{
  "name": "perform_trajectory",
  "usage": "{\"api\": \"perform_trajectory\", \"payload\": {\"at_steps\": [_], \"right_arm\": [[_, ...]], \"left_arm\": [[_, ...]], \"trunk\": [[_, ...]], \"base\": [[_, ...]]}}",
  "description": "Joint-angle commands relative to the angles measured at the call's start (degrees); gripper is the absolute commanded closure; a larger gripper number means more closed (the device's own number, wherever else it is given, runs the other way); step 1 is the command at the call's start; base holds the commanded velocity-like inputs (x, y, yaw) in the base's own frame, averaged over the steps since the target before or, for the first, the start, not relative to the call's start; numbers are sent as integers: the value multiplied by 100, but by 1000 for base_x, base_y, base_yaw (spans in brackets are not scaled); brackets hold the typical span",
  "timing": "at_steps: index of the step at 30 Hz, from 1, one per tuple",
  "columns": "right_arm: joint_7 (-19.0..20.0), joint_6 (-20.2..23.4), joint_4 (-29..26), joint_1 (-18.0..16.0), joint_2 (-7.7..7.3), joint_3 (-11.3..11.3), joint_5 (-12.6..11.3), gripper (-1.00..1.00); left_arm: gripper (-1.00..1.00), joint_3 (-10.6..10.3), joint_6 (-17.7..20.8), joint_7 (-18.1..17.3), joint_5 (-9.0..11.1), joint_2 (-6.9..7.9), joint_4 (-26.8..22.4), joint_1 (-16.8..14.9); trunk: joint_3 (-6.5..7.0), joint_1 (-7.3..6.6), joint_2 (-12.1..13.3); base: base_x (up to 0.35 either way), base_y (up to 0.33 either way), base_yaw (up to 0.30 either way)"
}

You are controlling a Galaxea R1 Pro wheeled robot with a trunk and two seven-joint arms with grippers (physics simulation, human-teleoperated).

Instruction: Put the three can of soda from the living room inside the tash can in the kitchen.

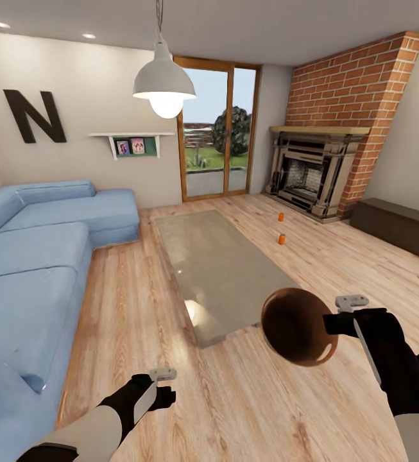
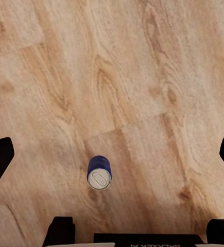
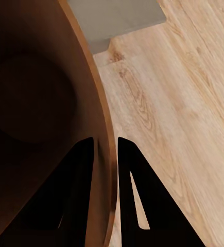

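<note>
Since the right gripper [image 3: 105,149] has its jaws pinched only on the rim wall of the tash can [image 1: 297,326], the tilted bin could slip or swing while the robot moves. Wide open and empty, the left gripper [image 1: 163,374] hovers above the floor [image 1: 235,398]. Farther off, two small orange soda cans [image 1: 282,239] stand upright on the floor between the glass bench [image 1: 222,269] and the fireplace [image 1: 312,173].

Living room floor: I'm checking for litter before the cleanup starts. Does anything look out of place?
Yes. Two orange soda cans stand on the wood floor between the glass coffee table and the brick fireplace. The left wrist view shows a blue can on the floor below the open left gripper.
</note>
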Motion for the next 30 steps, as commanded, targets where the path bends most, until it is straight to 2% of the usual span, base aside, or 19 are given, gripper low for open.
{"api": "perform_trajectory", "payload": {"at_steps": [1, 15, 22, 30], "right_arm": [[29, 7, 1, -3, 0, -2, -93, 100], [31, 7, 52, -3, 0, 0, -103, 100], [31, 7, -165, 28, -27, -20, -110, 100], [31, 7, -508, 182, -3, -219, -110, 100]], "left_arm": [[-100, 0, 1, 0, 0, 0, 0, 0], [-100, 0, 12, -16, -8, 0, 12, 14], [-100, 0, 10, -40, -9, 0, 10, 17], [-100, -5, 0, -44, -9, 0, 9, 18]], "trunk": [[-18, 22, -42], [-269, 330, -604], [-395, 484, -884], [-538, 659, -1205]], "base": [[0, 0, 0], [0, 0, 0], [0, 0, 0], [0, 0, 0]]}}
